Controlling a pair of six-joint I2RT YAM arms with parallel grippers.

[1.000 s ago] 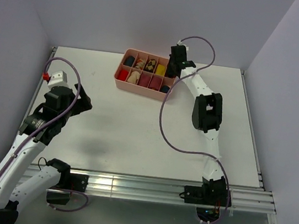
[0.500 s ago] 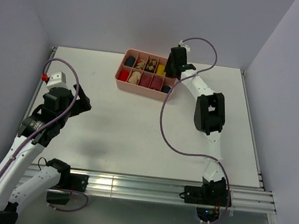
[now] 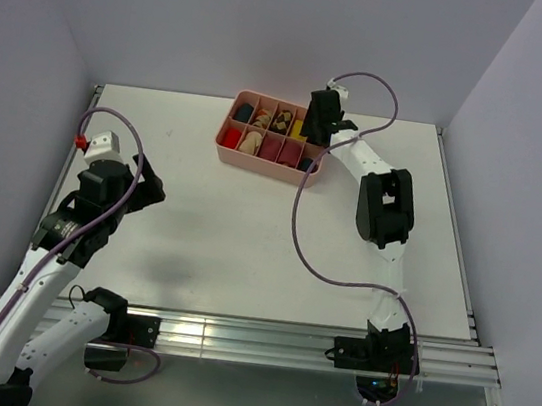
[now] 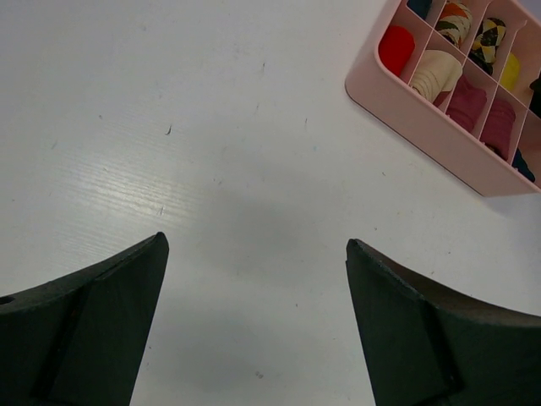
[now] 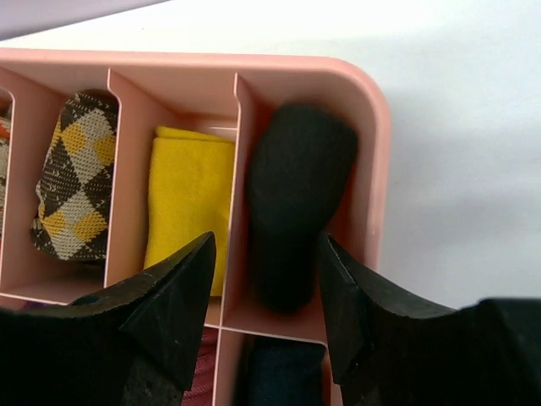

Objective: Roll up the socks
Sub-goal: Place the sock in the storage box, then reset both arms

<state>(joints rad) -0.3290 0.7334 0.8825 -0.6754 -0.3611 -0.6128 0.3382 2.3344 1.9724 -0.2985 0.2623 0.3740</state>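
Observation:
A rolled black sock [image 5: 297, 182] lies in the end compartment of the pink tray [image 5: 379, 144], in the back row. My right gripper [image 5: 266, 244] hovers just over it, open. Its left fingertip [image 5: 182, 283] is above the divider beside a yellow roll [image 5: 188, 199]. Its right fingertip [image 5: 342, 292] is at the sock's edge. In the top view the right gripper [image 3: 317, 129] is over the tray's right end [image 3: 313, 172]. My left gripper [image 4: 256, 245] is open over bare table, nothing between its fingers, and sits at the table's left [image 3: 147, 186].
The tray's other compartments hold rolled socks: brown-and-yellow argyle [image 5: 74, 173], red [image 4: 396, 49], cream [image 4: 435, 74], maroon [image 4: 467, 101] and dark blue [image 5: 283, 372]. The tray [image 4: 423, 127] stands at the table's back centre. Grey walls close the table in on three sides.
My right gripper's jaws have spread apart over the black sock. The tray has shifted a little to the right. The left arm has stayed put.

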